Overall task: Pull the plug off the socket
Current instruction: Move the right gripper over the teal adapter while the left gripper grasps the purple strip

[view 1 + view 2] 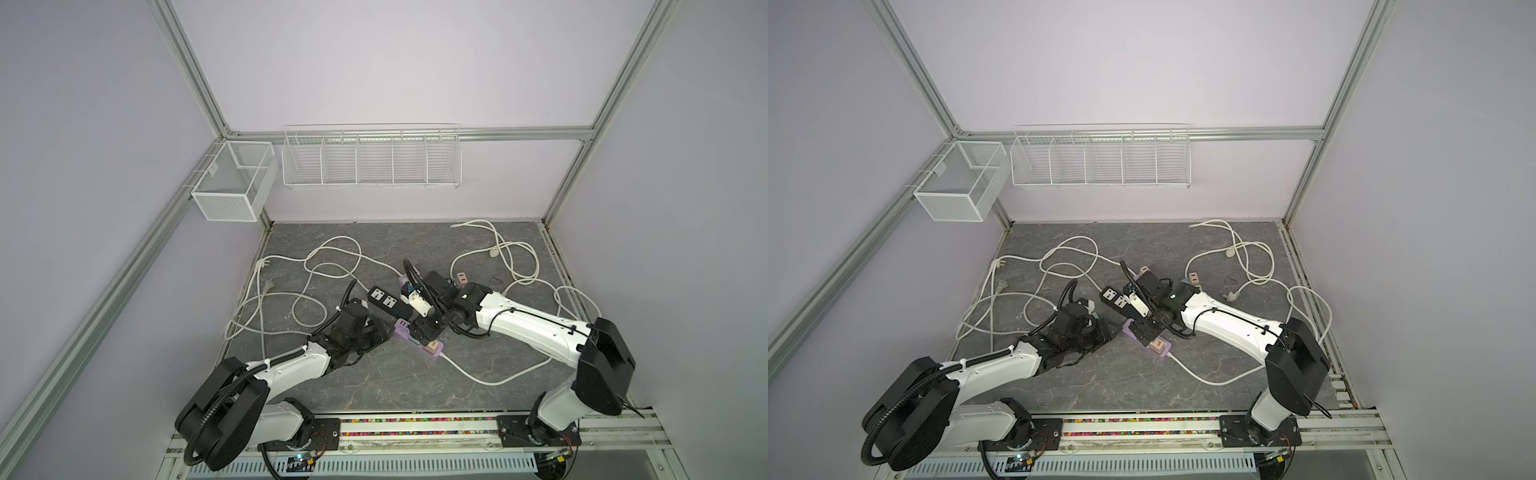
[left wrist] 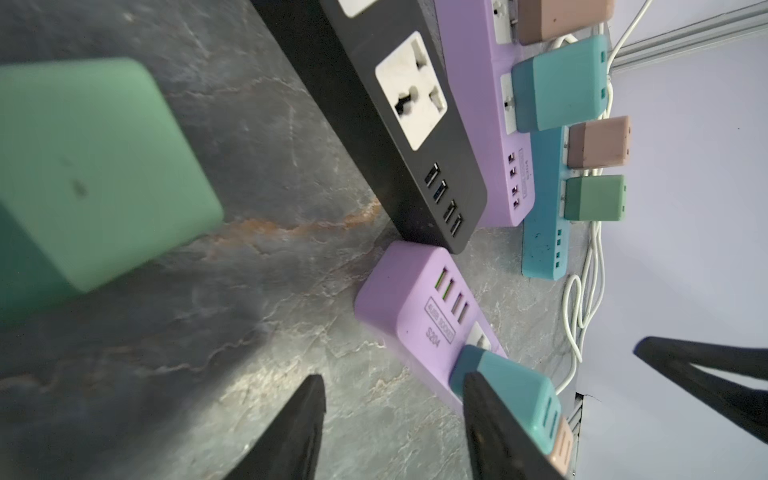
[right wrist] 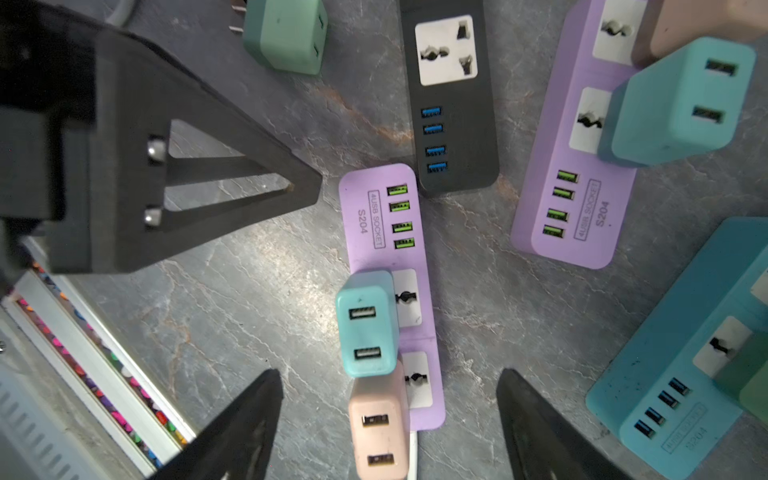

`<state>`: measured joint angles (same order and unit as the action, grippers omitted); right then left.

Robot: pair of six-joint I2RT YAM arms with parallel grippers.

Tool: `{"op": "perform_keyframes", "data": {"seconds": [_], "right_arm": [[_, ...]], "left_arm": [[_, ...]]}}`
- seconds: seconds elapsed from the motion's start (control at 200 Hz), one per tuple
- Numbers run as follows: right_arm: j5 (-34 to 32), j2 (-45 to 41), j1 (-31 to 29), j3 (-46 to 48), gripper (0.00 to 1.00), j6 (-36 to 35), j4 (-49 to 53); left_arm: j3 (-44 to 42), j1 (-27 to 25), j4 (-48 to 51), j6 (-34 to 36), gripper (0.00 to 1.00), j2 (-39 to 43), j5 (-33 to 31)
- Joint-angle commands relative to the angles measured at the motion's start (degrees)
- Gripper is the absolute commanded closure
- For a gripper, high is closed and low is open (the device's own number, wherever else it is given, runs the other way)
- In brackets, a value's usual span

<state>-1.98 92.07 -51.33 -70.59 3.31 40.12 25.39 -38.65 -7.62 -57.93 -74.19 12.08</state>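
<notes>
Top views look down from high at the front over the whole table (image 1: 374,386); wrist views sit close, both showing the purple strip (image 2: 407,307).

The power strip (image 3: 380,216) and plug (image 3: 365,324) are matt plastic, the tabletop (image 3: 249,299) smooth veined stone-look, the rack (image 1: 372,166) white-coated wire, the frame rail (image 1: 200,83) matt metal.

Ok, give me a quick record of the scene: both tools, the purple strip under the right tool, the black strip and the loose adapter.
left tool: open, empty
right tool: open, above the purple strip, gripping nothing
purple strip: teal adapter and pink adapter plugged in
black strip: visible sockets empty
green adapter: unplugged, lying on the table, prongs showing
</notes>
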Motion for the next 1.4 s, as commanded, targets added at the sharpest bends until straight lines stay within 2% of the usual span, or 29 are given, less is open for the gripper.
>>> {"op": "perform_keyframes", "data": {"seconds": [0.0, 0.09, 0.18, 0.25, 0.51, 0.985, 1.395], "right_arm": [[-1.99, 1.84, -0.70, -0.29, 0.18, -1.32, 1.13], [-2.16, 3.53, -1.13, -1.41, 0.21, -1.36, 1.40], [-3.27, 5.24, -1.71, -2.30, 0.22, -2.32, 1.92], [-3.64, 6.29, -1.78, -3.01, 0.24, -2.45, 2.57], [-2.40, 8.94, -2.06, -4.33, 0.29, -2.62, 2.39], [-3.12, 11.02, -2.28, -4.82, 0.37, -3.23, 1.63], [-3.22, 12.11, -2.24, -4.94, 0.44, -3.59, 1.14]], "left_arm": [[0.13, -0.47, -4.13, -2.07, 0.46, -1.37, -0.21], [0.67, -0.76, -3.98, -1.76, 0.46, -2.43, 0.03], [0.17, -0.72, -7.89, -2.23, 0.46, -4.05, 2.07], [1.42, -0.72, -6.37, -1.96, 0.47, -5.34, 2.84], [2.14, -0.84, -1.11, -1.33, 0.48, -5.99, -0.04], [2.39, -0.85, -4.46, -1.44, 0.48, -9.32, 2.14], [2.23, -0.90, -2.44, -1.72, 0.48, -10.17, 0.33]]}}
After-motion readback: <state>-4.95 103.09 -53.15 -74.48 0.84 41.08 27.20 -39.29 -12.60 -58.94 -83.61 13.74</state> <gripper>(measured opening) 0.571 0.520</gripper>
